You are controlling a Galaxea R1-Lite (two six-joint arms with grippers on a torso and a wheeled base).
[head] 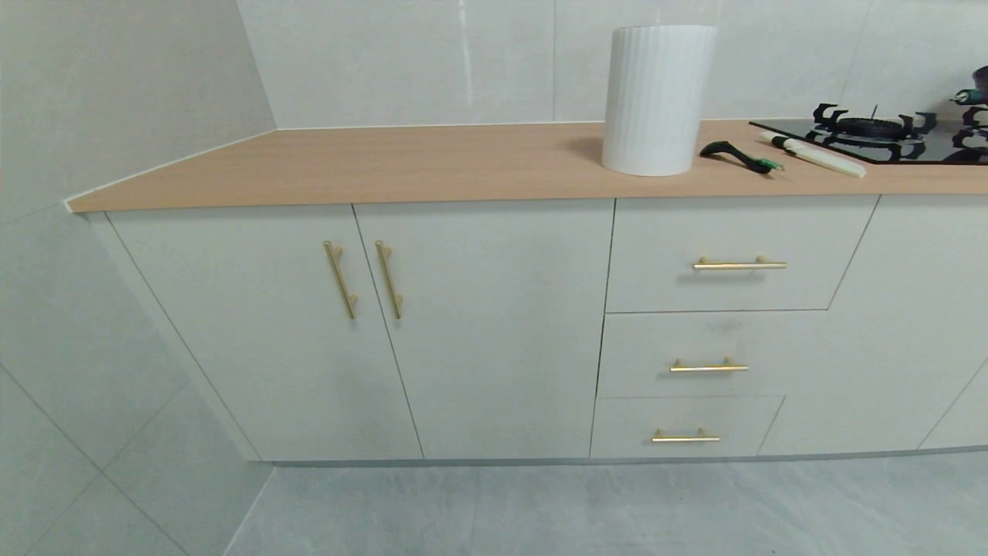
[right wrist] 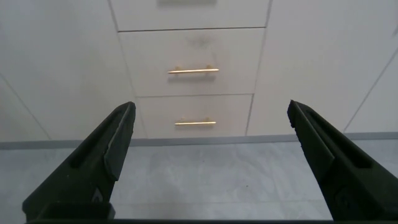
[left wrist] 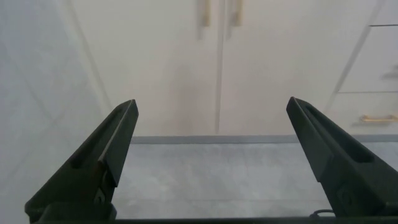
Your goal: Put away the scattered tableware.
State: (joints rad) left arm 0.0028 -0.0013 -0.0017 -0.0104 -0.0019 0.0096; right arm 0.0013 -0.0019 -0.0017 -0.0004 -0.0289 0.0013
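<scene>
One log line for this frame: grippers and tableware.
left gripper: open, empty | right gripper: open, empty, facing drawers | black-handled utensil, white utensil: on countertop beside white ribbed container | stage: nothing grasped

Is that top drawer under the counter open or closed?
Closed. The top drawer has its front flush with the cupboard door beside it, and only a thin seam shows around it.

A kitchen: wood countertop (head: 386, 162), gas hob (head: 872, 137), drawers (head: 737, 287).
</scene>
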